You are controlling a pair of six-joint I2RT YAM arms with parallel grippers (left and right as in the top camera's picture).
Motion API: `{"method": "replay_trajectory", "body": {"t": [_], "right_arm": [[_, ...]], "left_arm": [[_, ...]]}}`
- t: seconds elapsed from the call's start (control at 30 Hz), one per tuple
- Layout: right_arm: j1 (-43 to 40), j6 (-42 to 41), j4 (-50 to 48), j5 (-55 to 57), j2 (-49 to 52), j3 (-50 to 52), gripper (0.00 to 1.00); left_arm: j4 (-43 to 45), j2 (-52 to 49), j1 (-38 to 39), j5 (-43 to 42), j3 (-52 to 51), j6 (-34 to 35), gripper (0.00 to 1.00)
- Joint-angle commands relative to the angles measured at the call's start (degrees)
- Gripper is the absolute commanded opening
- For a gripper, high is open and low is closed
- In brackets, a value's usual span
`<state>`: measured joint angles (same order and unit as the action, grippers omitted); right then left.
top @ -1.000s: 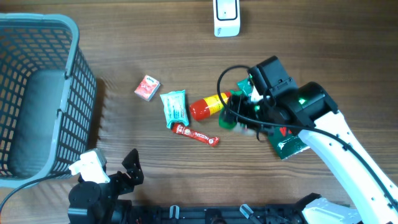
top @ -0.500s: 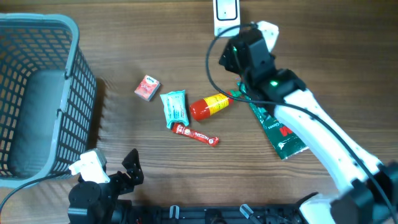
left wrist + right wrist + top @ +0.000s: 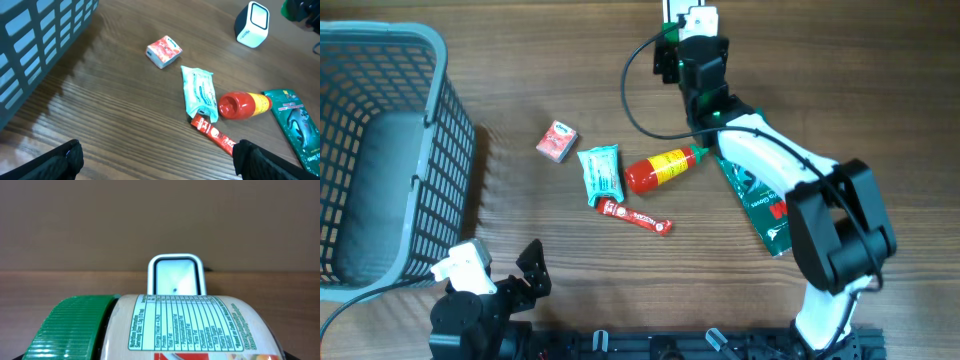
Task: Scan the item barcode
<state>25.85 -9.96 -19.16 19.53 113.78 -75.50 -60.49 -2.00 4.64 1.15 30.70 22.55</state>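
The item is a pale jar (image 3: 180, 327) with a ribbed green cap (image 3: 70, 325) and a nutrition label. It lies sideways in my right gripper (image 3: 698, 50), which is shut on it; the fingers themselves are hidden behind the jar in the right wrist view. The white scanner (image 3: 176, 275) stands directly behind the jar, its window facing it. From overhead the right gripper covers most of the scanner (image 3: 682, 10) at the far edge. In the left wrist view the scanner (image 3: 252, 24) shows at top right. My left gripper (image 3: 160, 165) hovers open over bare wood at the near edge.
A grey basket (image 3: 430, 150) fills the left side. Mid-table lie a small red box (image 3: 557, 141), a teal wipes packet (image 3: 601, 173), a red bottle with a yellow label (image 3: 660, 168), a red sachet (image 3: 635, 215) and a green packet (image 3: 760, 205).
My right arm has carried the jar from mid-table, beside the green packet, up to the scanner at the far edge. The left arm has not moved.
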Motion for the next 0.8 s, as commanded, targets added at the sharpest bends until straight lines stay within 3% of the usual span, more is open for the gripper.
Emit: {"method": "replay_trajectory", "body": {"t": [0.0,0.2,0.37,0.53,0.67,0.77], "right_arm": [[-2.9,2.4,-5.6,-7.9,5.2,-4.8,0.70],[-3.6,2.4,-2.6,-9.2,20.2,-24.2,0.69],[-4.0,1.8,-3.6,-9.1,25.5,-28.9,0.68],[-4.5,2.4,-3.5,-7.2,25.2,-29.3,0.66],[-7.0,2.2,4.9,-5.0,18.6,-29.6,0.59],[-11.8,2.3,13.7,-1.5,12.0,-29.6,0.60]], "left_arm": [[0.1,-0.1,-0.4,-0.2,-0.1,-1.1,1.00],[0.1,-0.1,-0.4,-0.2,-0.1,-1.1,1.00],[0.1,-0.1,-0.4,-0.2,-0.1,-1.1,1.00],[0.1,-0.1,-0.4,-0.2,-0.1,-1.1,1.00],[0.1,-0.1,-0.4,-0.2,-0.1,-1.1,1.00],[0.1,-0.1,-0.4,-0.2,-0.1,-1.1,1.00]]}}
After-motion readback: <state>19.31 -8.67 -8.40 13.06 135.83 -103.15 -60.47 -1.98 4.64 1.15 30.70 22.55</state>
